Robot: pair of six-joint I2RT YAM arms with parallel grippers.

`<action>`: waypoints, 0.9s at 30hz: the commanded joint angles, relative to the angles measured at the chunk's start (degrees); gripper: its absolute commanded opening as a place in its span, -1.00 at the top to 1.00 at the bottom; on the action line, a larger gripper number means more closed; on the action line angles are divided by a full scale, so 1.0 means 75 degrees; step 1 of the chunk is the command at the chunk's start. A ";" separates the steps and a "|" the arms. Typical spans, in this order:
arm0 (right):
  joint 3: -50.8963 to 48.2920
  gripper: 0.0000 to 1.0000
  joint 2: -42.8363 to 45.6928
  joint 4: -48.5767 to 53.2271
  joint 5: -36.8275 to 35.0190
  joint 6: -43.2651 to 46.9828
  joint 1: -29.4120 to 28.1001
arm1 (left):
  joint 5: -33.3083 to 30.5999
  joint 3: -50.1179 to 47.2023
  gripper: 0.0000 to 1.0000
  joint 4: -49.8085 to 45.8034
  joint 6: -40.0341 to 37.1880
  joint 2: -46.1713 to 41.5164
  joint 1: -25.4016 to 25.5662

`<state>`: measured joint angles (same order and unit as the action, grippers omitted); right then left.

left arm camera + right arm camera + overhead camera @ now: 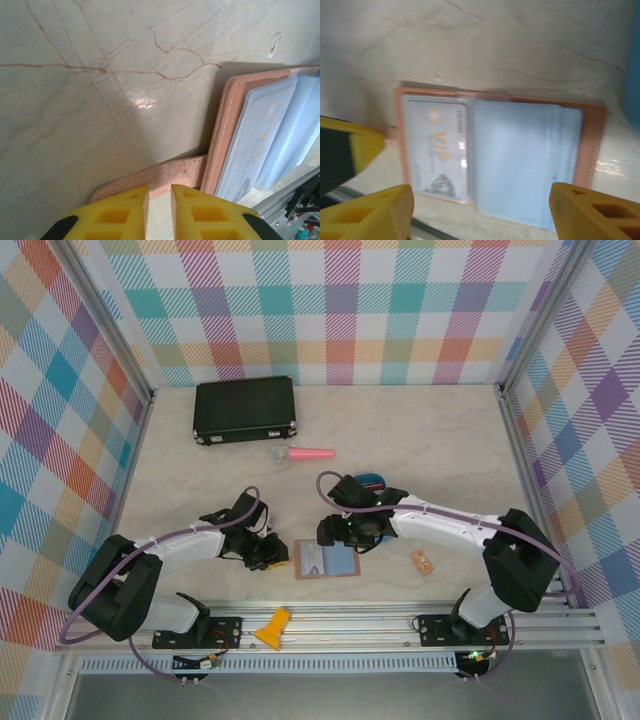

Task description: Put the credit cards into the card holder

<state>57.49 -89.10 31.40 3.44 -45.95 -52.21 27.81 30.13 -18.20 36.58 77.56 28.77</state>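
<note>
- The card holder (327, 561) lies opened flat at the near edge of the table (430, 440), between the two grippers, with its grey-blue inside facing up.
- One card counted — a white VIP card (437, 150) with gold lettering, sitting in the left clear pocket. The right pocket (520, 160) looks empty.
- By my read that card is light, stiff and slick. Lying flat it gives little to grab, so a short edge is the place to pinch it.
- The holder itself looks soft, thin and light — likely to skate on the smooth marbled top unless it is pinned at an edge or at its tab.
- Left gripper (160, 200): jaws nearly together, tips down on the holder's pinkish closure tab (160, 177). Whether it pinches the tab or only presses on it, I cannot tell.
- Right gripper (482, 215): jaws spread wide, nothing between them, hanging above the open holder.
- Around it, one of each:
  - a blue tray (372, 479), half hidden behind the right arm, contents only partly in sight
  - an orange tag (422, 561)
  - a pink toy microphone (303, 453)
  - a black case (245, 410) at the back
</note>
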 commanded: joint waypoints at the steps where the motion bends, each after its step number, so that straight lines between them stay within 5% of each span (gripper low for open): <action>1: 0.0290 -0.50 -0.0429 0.0390 0.0305 0.0371 -0.0024 | -0.0556 -0.0302 0.59 -0.0445 -0.0096 0.0281 -0.0051; 27: 0.1018 -0.46 -0.1753 0.0571 0.0396 0.0291 -0.0189 | -0.0591 -0.0338 0.58 -0.0447 -0.0143 0.0313 -0.0051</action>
<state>63.68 -101.01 34.83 5.45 -43.64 -53.04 28.03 30.15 -17.82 36.38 78.00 28.77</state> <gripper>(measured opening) 0.732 0.209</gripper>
